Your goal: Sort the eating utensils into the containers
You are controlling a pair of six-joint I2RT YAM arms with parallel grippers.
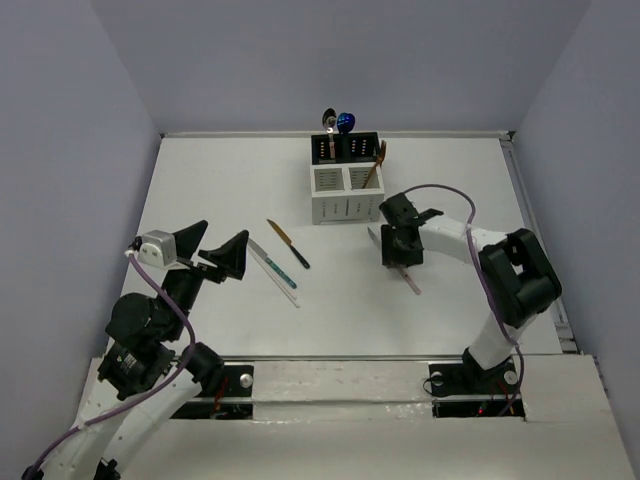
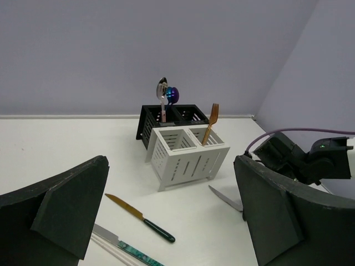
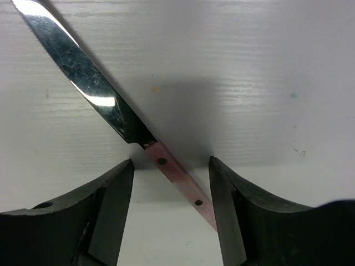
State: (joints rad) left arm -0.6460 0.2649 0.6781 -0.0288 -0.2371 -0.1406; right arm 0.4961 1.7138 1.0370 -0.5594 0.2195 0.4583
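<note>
Toward near-left corner, left gripper (image 1: 214,252) hangs spread, empty, by a teal-handled knife (image 1: 275,268). Right of centre, right gripper (image 3: 172,169) has jaws spread astride flat pink-handled silver knife (image 3: 111,100), lined up to pinch it. White-and-black slotted caddy (image 1: 340,205) waits at far edge.

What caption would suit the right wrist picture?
Open right hand straddles a pink-handled knife lying on the white table.

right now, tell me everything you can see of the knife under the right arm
The knife has a shiny silver blade and a slim pink handle with two dark rivets. It lies flat on the white table, handle between the right arm's open fingers, which do not appear to touch it.
</note>
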